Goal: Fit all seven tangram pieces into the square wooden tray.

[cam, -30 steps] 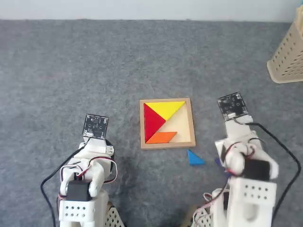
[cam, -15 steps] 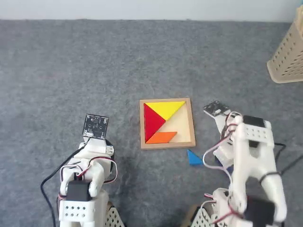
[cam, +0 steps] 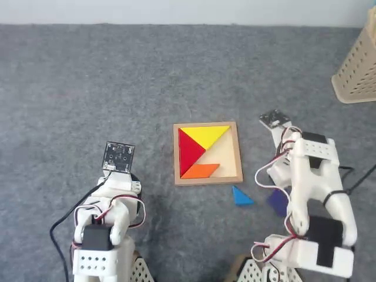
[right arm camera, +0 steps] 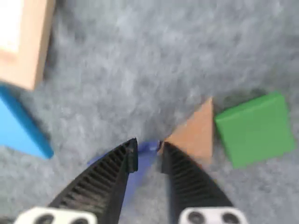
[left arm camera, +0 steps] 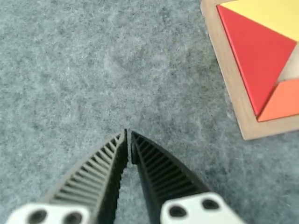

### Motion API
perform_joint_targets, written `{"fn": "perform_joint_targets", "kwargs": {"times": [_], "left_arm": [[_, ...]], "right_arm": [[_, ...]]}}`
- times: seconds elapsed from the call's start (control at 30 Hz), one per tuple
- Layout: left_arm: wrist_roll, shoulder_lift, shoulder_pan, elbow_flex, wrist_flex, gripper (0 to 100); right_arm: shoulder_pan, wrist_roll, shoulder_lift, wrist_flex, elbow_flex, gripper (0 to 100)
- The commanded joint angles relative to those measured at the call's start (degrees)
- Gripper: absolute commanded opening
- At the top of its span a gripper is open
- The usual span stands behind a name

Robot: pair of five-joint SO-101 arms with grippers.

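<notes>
Hovering right tool (right arm camera: 148, 145), slightly parted, empty, over dark blue piece (right arm camera: 142, 164) near tray (right arm camera: 25, 51); closing may nudge brown triangle (right arm camera: 194, 135).

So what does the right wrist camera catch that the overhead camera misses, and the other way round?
Right wrist view: a green square and a brown triangle lying side by side on the grey mat. High view: the yellow triangle, red triangle and orange piece already in the wooden tray, plus a slatted basket at the far edge. Both: a corner of that tray, and the light blue triangle and dark blue piece on the mat near it.
</notes>
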Motion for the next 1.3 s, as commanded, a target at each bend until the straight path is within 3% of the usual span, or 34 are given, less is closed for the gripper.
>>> {"fn": "perform_joint_targets", "kwargs": {"times": [0.0, 0.17, 0.33, 0.53, 0.67, 0.8, 0.97, 1.13, 1.27], "left_arm": [[0.53, -0.18, -0.26, -0.31, 0.26, 1], [0.53, -0.18, -0.26, -0.31, 0.26, 1], [0.53, -0.18, -0.26, -0.31, 0.26, 1], [0.53, -0.18, -0.26, -0.31, 0.26, 1], [0.53, -0.18, -0.26, -0.31, 0.26, 1], [0.53, -0.18, -0.26, -0.31, 0.26, 1], [0.53, -0.18, -0.26, -0.31, 0.26, 1], [0.53, -0.18, -0.26, -0.31, 0.26, 1], [0.53, -0.18, -0.26, -0.31, 0.26, 1]], "right_arm": [[-3.65, -3.08, 3.12, -1.01, -0.44, 2.7], [-9.98, -8.44, 3.21, -1.54, -0.88, 2.0], [-10.15, -13.01, -4.26, 0.31, -2.11, 2.0], [-10.15, -4.04, -16.31, 17.01, -0.26, 4.2], [-9.71, 0.70, -19.82, 22.90, 4.57, 15.8], [-6.46, 1.14, -20.00, 17.71, 11.78, 24.7], [-1.63, 4.57, -17.27, 12.97, 15.65, 25.3], [1.45, 5.54, -5.58, 5.41, 14.51, 25.3], [5.05, 3.08, 3.74, 3.82, 5.63, 25.3]]}}
